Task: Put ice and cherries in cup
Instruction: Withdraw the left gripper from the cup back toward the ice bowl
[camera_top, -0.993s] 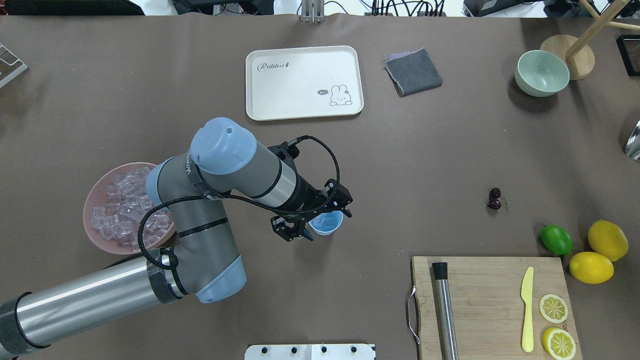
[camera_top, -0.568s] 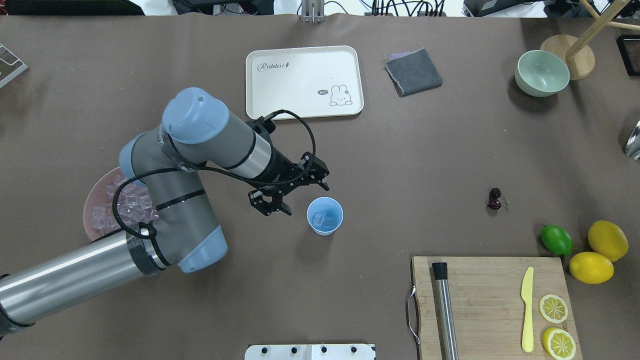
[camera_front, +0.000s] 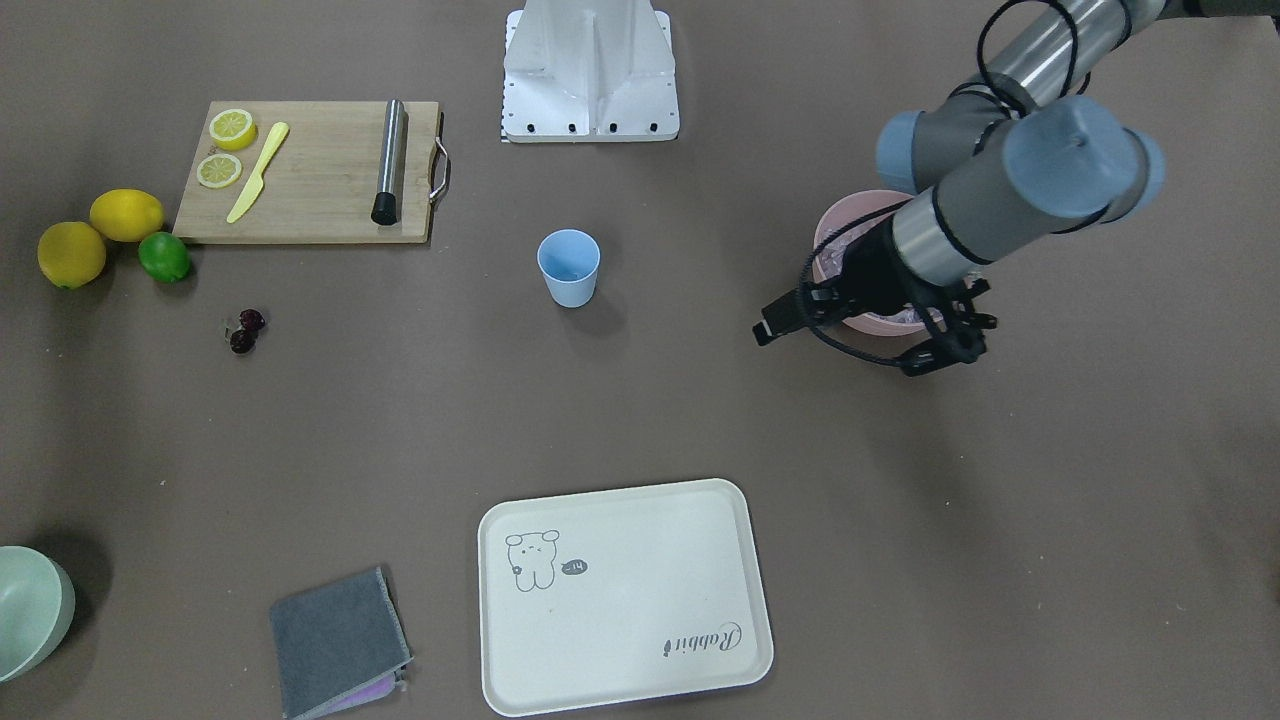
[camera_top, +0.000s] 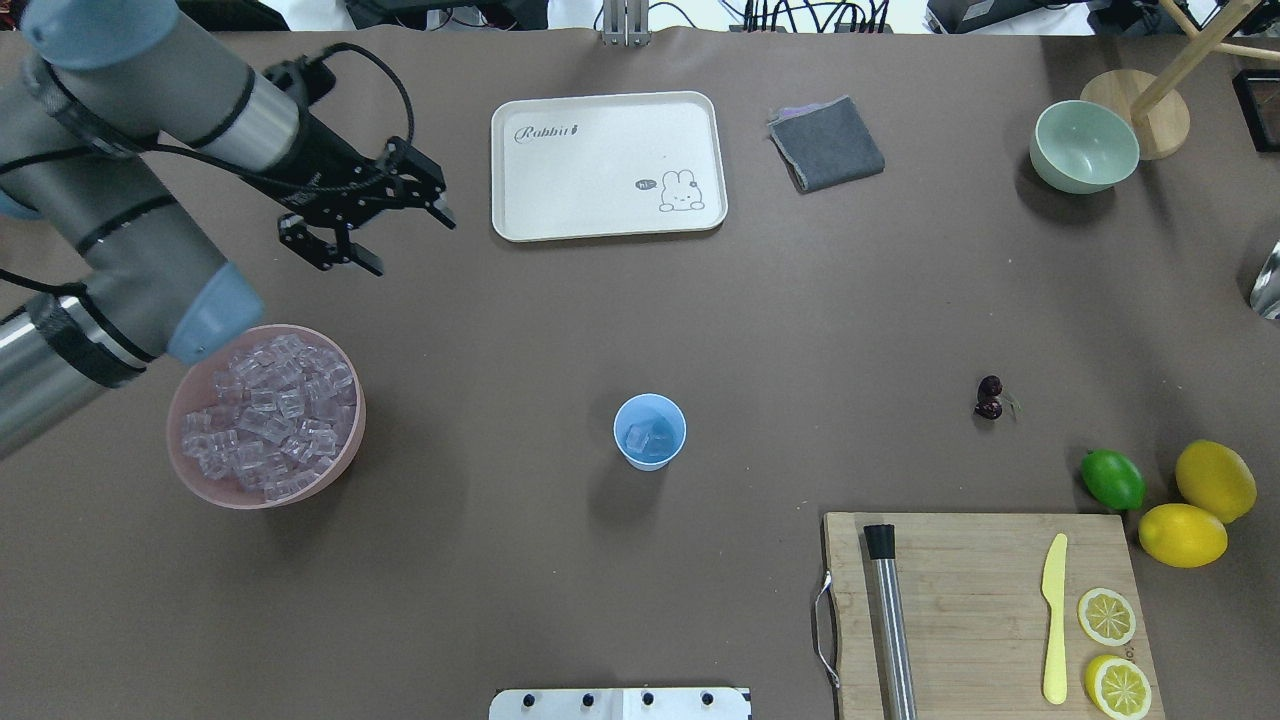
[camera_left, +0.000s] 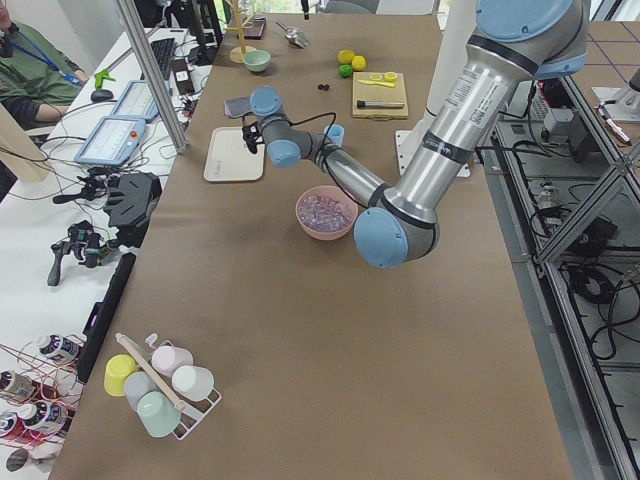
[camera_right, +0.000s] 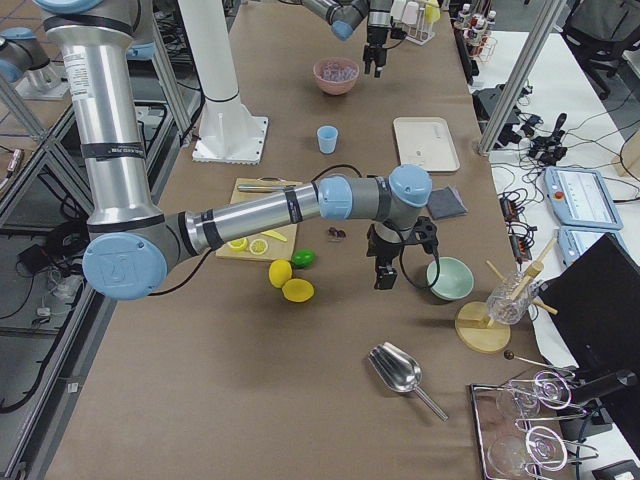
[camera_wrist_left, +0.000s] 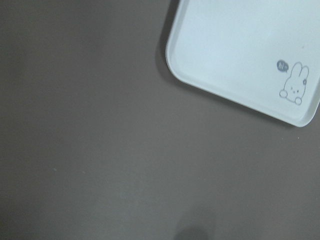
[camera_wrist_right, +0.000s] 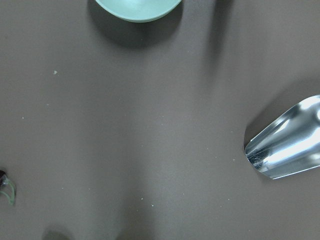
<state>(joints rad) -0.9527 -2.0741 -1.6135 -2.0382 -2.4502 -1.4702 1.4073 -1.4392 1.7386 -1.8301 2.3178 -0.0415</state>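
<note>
Fingers of the left gripper (camera_top: 335, 255) stand parted and empty at the upper left of the overhead frame, beside the cream tray (camera_top: 600, 170). A second ago they hung directly over the cup (camera_top: 650, 432); the arm has since swung up and away, leaving it in plain sight. The blue cup stands upright at the centre of the counter (camera_top: 500, 330), and a couple of cubes of ice (camera_top: 640, 436) now lie in its bottom. The rest of the cubes remain heaped in the pink bowl (camera_top: 180, 460) at the left of the frame, below the withdrawn arm.

That drop appears to settle the ice half of the job, unless another cube is wanted. The cherries (camera_top: 989, 398) have not moved: the dark pair lies on the bare counter at the right of the frame, well apart from the cup and above the lime (camera_top: 1113, 480).

In the right-side view the right gripper (camera_right: 385, 278) hovers over the counter between the cherries and the pale green bowl (camera_top: 1085, 150). Its fingers are open. By position, the cherries look likely to fall to that arm next.
</note>
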